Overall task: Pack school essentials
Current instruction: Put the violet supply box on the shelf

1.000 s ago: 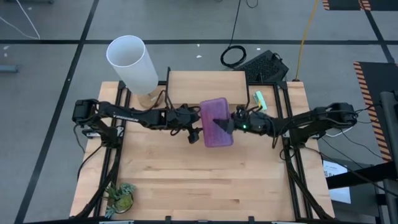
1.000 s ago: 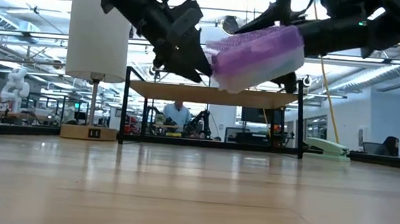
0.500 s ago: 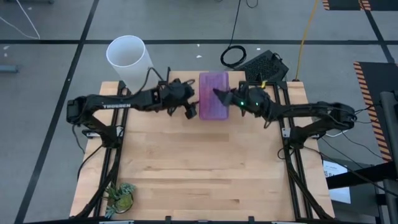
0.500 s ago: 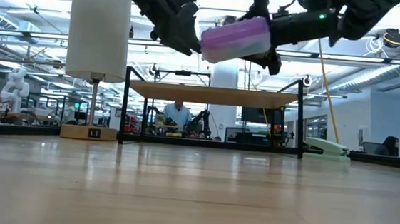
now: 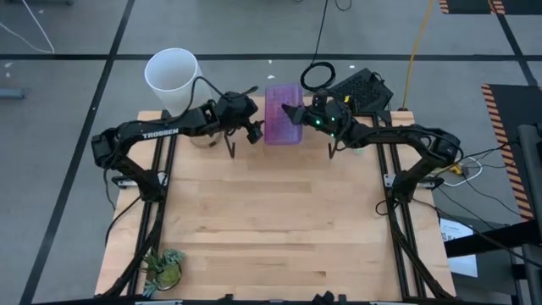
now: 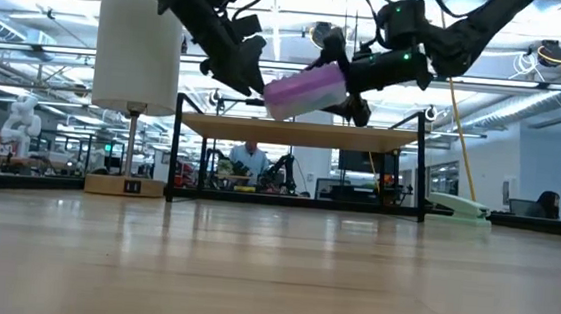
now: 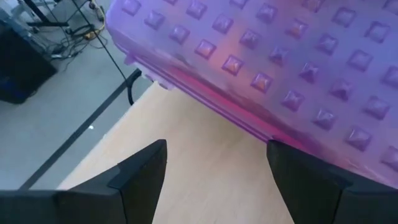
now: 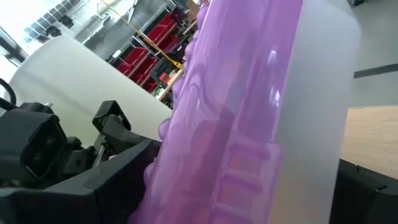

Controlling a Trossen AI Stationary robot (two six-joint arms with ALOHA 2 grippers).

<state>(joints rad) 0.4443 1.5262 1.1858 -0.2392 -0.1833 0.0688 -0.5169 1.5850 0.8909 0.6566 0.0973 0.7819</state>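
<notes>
Holding the purple studded case in the air, both grippers are working at the far edge of the table, just above the raised wooden shelf. The left gripper is at the case's left side; in its wrist view the fingers are standing apart with the case just beyond them, so I judge it is only steadying, not clamping. The right gripper is at the case's right side and seems to be carrying it, but I cannot tell if its fingers are closed on it.

Judging the progress: none of the loose stationery but a mint-green stapler is showing anywhere, so I suppose the rest is already inside the closed case, and the packing itself is looking finished. What is remaining is probably only setting the case down.

Counting what is showing: one purple case, one white cylinder at the far left corner, one mint-green stapler near the far right edge, one green potted succulent at the near left corner, two arms.
</notes>
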